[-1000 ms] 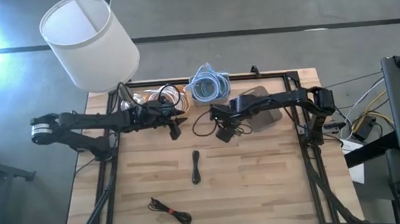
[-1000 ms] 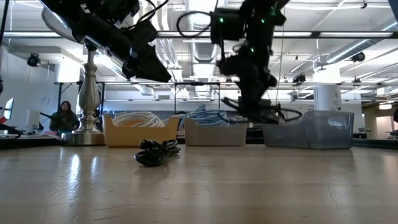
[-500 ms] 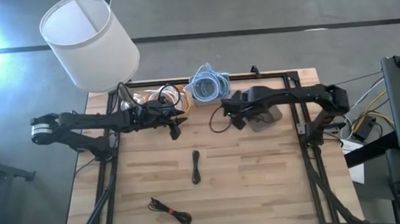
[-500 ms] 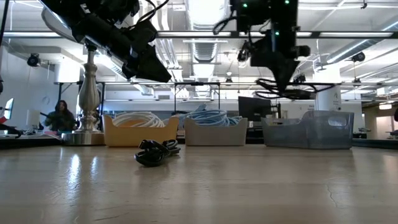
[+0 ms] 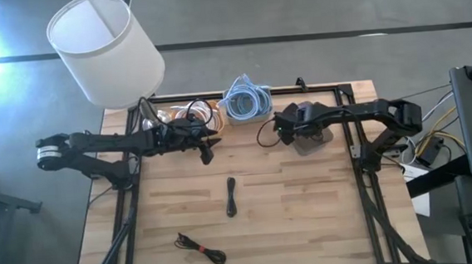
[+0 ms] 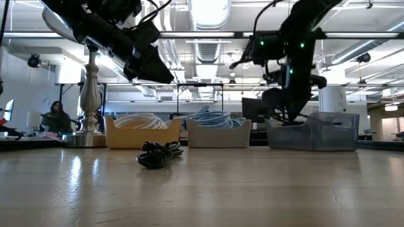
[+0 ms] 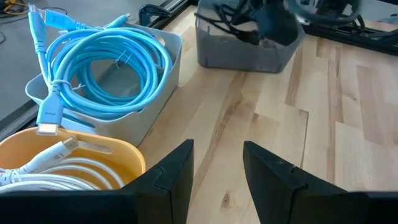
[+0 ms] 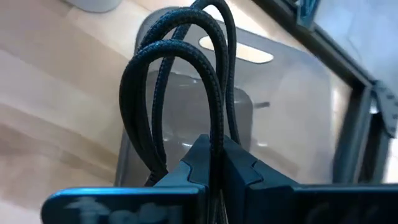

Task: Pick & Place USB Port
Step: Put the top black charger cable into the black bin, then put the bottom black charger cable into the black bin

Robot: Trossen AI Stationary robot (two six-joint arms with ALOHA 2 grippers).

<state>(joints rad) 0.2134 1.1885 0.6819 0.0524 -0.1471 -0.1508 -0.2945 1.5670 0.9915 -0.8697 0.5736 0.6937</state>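
The right gripper (image 5: 290, 129) hangs at the near-left edge of the clear grey bin (image 5: 313, 136) and is clamped on a coiled black USB cable (image 8: 186, 99). In the right wrist view the two fingers (image 8: 205, 163) are pressed together around the braided loops, which arch up in front of the bin's translucent wall. From above, a loop of the right gripper's own wiring sticks out just left of the bin, over the wooden table (image 5: 309, 218).

The left gripper (image 5: 206, 149) waits well left of the grey bin, in front of the orange bin (image 5: 186, 115). Its fingers (image 7: 177, 171) stand apart with bare tabletop showing between them, holding nothing.

Left of the grey bin sits a white bin (image 7: 163, 81) holding a coiled light-blue cable (image 7: 109, 68), and beyond that the orange bin with a white cable (image 7: 43, 168). Nearer the front of the table than the grey bin lie a short folded black cable (image 5: 231, 196) and, farther still toward the front-left, another bundled black cable (image 5: 200, 248). A lamp with a white shade (image 5: 105, 45) stands at the back-left corner, far left of the grey bin. In the low view a person (image 6: 55, 117) sits in the room behind.
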